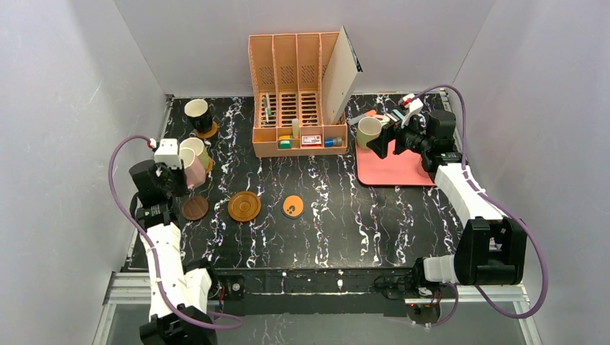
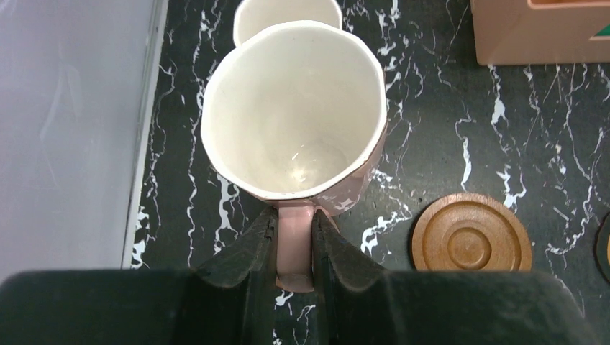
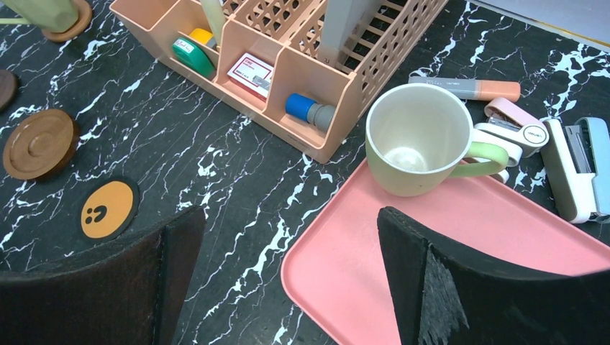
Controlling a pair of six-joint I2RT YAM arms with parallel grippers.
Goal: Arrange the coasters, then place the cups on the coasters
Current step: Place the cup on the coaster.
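My left gripper (image 2: 295,215) is shut on the handle of the pink cup (image 2: 295,115), which it holds upright over the table's left side (image 1: 193,171). Just behind it a yellowish cup (image 1: 194,147) rests on an orange-brown coaster (image 1: 209,164). Farther back a black cup (image 1: 197,113) stands on another orange-brown coaster (image 1: 208,131). Three coasters lie bare in a row: dark brown (image 1: 194,208), ringed wooden (image 1: 244,206), and orange with dark marks (image 1: 293,206). My right gripper (image 3: 288,223) hangs open, just short of the pale green cup (image 3: 417,140) on the pink tray (image 3: 467,244).
An orange desk organizer (image 1: 298,93) with small items stands at the back centre. Staplers and a marker (image 3: 568,162) lie behind the tray at the back right. White walls close in the left, back and right sides.
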